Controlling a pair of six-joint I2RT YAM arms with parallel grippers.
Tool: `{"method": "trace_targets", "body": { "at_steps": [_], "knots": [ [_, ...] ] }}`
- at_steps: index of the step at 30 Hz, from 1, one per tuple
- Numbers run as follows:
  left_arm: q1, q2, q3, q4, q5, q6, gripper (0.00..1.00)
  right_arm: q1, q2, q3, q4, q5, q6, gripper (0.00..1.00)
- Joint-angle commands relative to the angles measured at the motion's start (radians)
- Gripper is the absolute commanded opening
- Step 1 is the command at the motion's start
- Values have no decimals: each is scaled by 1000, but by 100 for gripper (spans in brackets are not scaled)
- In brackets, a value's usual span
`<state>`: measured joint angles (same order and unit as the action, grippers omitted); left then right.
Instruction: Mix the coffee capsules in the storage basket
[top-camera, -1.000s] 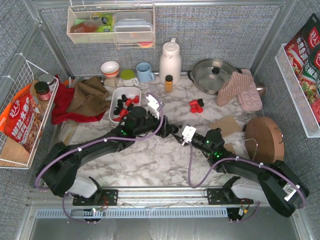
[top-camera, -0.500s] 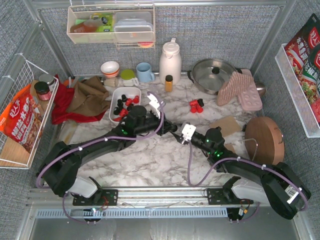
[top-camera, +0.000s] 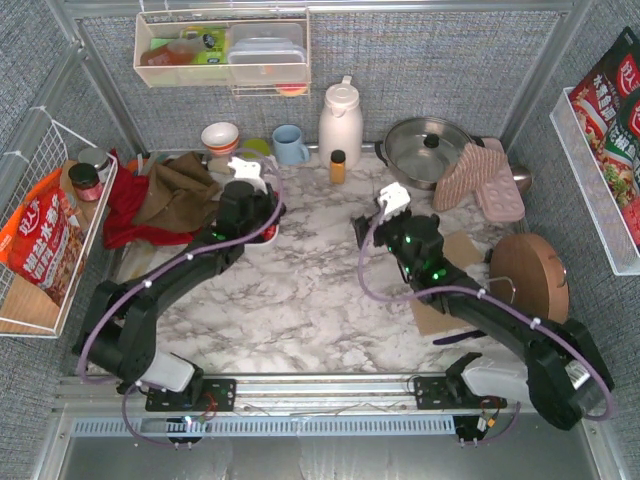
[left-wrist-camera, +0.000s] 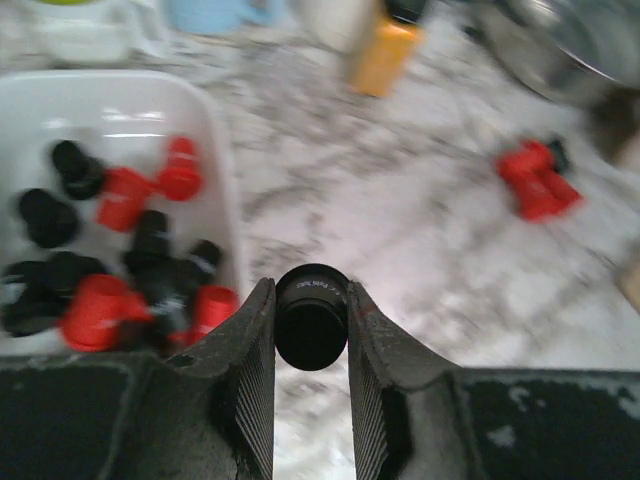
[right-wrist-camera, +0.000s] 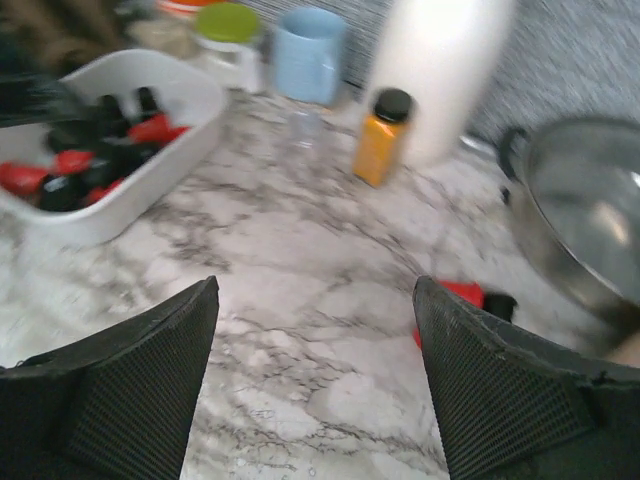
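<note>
The left gripper (left-wrist-camera: 310, 296), pinching a black capsule (left-wrist-camera: 311, 330) at lower centre, should likely release only once over the storage basket (left-wrist-camera: 130, 105) at upper left; the right gripper (right-wrist-camera: 315, 340) is spread, empty.

1. The basket (left-wrist-camera: 120, 80) runs off the left wrist picture's edge, and its capsules (left-wrist-camera: 125, 195) are blurred.
2. From above, the left arm (top-camera: 190, 265) covers nearly all of the basket.
3. Right of the basket, the pot (right-wrist-camera: 575, 200) is cropped.
</note>
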<state>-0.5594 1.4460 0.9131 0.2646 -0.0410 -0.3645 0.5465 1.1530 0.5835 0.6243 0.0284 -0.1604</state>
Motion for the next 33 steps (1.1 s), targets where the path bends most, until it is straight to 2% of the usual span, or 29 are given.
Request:
{"method": "trace_targets", "body": {
  "at_steps": [1,4,5,8,12,15,23,29,33],
  "knots": [
    [111,89,48,24,-99,8,24,-56,95,160,-358,324,268,81],
    [164,204,119,64,-68,16,25,-126,202,266,-505,396,441,66],
    [174,248,146,69,-59,24,25,-147,241,287,-521,395,480,64],
    [190,361,232,55,-65,41,26,-193,357,345,-529,386,564,64],
    [202,455,301,26,-54,40,28,-240,526,464,-541,336,592,64],
    [207,480,301,21,-60,27,29,-267,630,539,-540,278,586,63],
    [211,515,304,-63,8,-22,43,-292,775,646,-541,235,600,58],
    [211,399,212,-40,-41,-57,61,-295,836,713,-599,212,585,55],
    [211,276,126,17,-19,-75,84,-295,861,739,-623,224,580,54]
  ]
}}
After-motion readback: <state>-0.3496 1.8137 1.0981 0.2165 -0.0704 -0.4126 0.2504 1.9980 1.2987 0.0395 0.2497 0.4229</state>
